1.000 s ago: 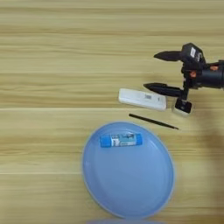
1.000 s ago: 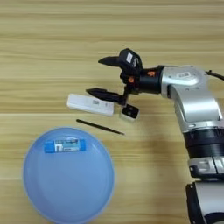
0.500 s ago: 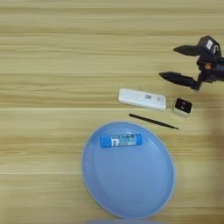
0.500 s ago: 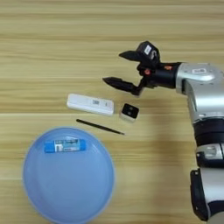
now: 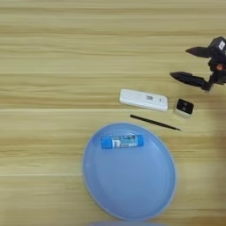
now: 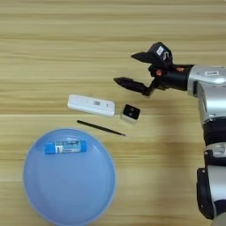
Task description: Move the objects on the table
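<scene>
Above and to the right of the black square piece [image 6: 131, 112], my right gripper [image 6: 131, 69] hangs over the table [image 6: 53, 53] with its two black fingers spread wide apart and nothing between them. One finger [image 6: 130, 84] points left, low and just up from the square piece; the other [image 6: 143, 56] sits higher, further from it. I see the silver forearm [image 6: 207, 81] running off to the right of the square piece and then bending down along the picture's right side.

I read the black square piece as lying flat on the wood, lens dot facing up, apart from both fingers. Just left of it lies the white bar-shaped device [image 6: 91, 105], its grey label up, its right end close beside the square piece, though I cannot tell whether they touch. Below the square piece and slightly left, I see a thin black stick [image 6: 101, 128] lying at a slight slant on the wood. Further down and left of the square piece sits the round light-blue plate [image 6: 95, 194], and the blue tube [image 6: 65, 146] with its white label lies inside it, near the plate's upper rim.
</scene>
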### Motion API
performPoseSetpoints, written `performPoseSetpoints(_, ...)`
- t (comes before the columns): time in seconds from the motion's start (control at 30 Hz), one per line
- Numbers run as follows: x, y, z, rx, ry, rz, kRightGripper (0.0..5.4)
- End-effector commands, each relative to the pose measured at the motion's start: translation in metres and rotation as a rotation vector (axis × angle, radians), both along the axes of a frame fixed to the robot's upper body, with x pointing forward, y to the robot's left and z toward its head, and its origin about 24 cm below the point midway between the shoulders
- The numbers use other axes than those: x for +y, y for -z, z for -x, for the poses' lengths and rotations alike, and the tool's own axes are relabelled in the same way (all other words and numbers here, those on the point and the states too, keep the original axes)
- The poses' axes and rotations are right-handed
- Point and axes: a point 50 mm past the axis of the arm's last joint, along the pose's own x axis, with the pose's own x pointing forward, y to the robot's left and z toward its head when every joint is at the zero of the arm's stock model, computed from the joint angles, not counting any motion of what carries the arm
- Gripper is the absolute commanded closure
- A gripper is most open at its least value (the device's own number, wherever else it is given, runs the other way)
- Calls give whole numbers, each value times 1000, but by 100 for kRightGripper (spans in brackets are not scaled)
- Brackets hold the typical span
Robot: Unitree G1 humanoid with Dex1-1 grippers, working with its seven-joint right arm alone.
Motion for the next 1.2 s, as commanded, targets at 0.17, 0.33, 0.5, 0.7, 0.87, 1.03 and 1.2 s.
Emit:
performPoseSetpoints(0.17,-18,-21,0,-77,7,80,5)
performPoseSetpoints(0.33,-22,-13,0,-59,2,96,5)
performPoseSetpoints(0.5,-27,0,1,-24,11,112,5)
performPoseSetpoints(0.7,-27,11,1,5,10,123,5)
performPoseSetpoints(0.87,-28,17,2,19,9,141,5)
performPoseSetpoints(1.03,-28,28,4,47,9,169,5)
performPoseSetpoints(1.2,-26,43,7,85,1,219,5)
